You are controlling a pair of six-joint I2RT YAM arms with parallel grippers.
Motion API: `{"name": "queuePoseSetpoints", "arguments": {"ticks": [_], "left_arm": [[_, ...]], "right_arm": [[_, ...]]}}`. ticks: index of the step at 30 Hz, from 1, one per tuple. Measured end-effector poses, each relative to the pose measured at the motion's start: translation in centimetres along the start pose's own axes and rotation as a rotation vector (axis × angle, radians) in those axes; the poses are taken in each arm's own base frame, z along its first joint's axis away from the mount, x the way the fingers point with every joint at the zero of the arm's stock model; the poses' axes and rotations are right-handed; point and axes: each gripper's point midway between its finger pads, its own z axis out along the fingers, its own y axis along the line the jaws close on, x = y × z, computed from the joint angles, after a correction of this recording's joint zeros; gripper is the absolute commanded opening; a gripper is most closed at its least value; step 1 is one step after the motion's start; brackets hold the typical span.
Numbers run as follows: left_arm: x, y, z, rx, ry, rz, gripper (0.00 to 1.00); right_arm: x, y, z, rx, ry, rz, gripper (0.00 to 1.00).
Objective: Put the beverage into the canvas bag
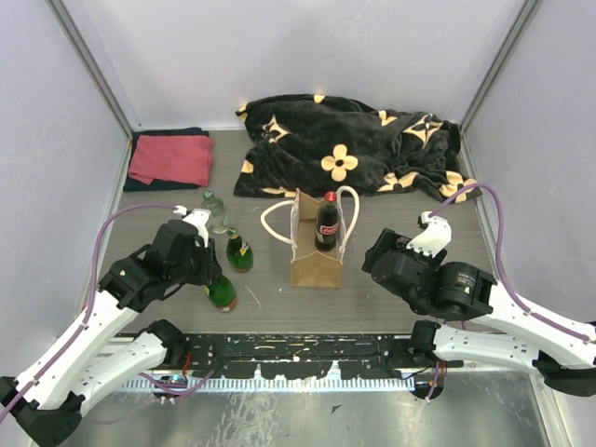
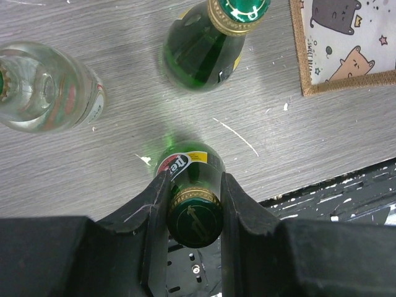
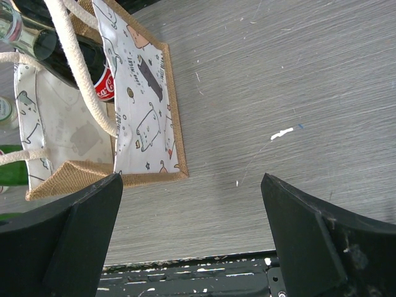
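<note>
The left gripper (image 2: 193,193) has its jaws clamped on the neck of a green bottle (image 2: 185,164) standing on the table (image 2: 124,148), left of the bag (image 1: 315,268) — which holds a cola bottle (image 1: 327,223). The right gripper (image 3: 192,185) has jaws wide apart, empty.

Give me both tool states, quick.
Left tool: closed on the neck of a green bottle.
Right tool: open, holding nothing.
</note>
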Motion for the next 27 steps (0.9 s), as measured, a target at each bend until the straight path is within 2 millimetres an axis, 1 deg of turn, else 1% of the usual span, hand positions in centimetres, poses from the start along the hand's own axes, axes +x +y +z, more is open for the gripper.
{"name": "queuePoseSetpoints", "arguments": {"ticks": [7, 14, 23, 27], "left_arm": [[-0.7, -0.5, -0.7, 0.024, -0.001, 0.024, 0.00], [-1.9, -1.4, -1.5, 0.062, -0.018, 0.033, 0.00], [-4.5, -3.8, -3.2, 0.159, -0.056, 0.063, 0.00], [-5.7, -5.3, -3.9, 0.208, -0.067, 0.101, 0.00]], "right_arm": [[0.0, 0.1, 0.0, -0.004, -0.001, 0.005, 1.00], [-0.2, 0.1, -0.1, -0.012, -0.003, 0.014, 1.00], [-0.2, 0.2, -0.1, -0.015, -0.003, 0.017, 1.00], [-0.2, 0.3, -0.1, -0.018, -0.004, 0.021, 1.00]]}}
